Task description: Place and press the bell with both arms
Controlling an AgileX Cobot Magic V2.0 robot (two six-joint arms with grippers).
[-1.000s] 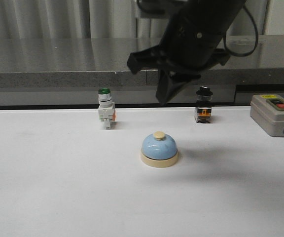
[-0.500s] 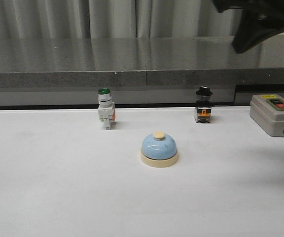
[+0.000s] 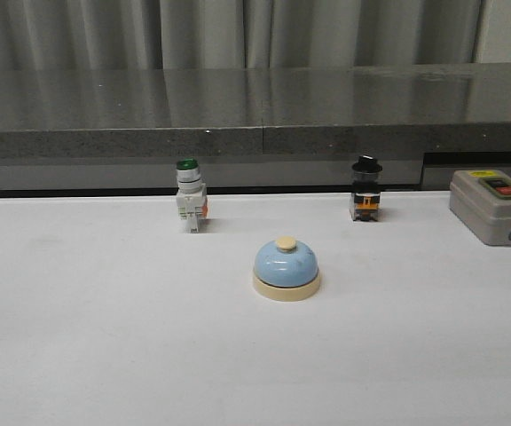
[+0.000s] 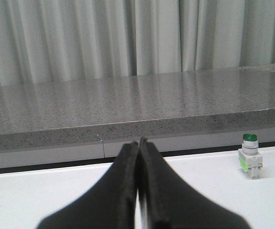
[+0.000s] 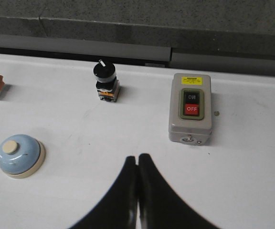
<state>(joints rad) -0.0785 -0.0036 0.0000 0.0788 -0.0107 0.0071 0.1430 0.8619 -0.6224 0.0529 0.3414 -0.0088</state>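
On the white table (image 3: 78, 355) your bell (image 3: 286, 269) sits centred, between the switches; left gripper (image 4: 138, 143) and right gripper (image 5: 137, 157) are both pinched together, empty; descend off-centre and you risk sliding the dome aside.

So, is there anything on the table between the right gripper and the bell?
Nothing visible. In the right wrist view, only bare table lies between the shut right gripper and the bell. The black knob switch and the grey box stand farther back, off that path.
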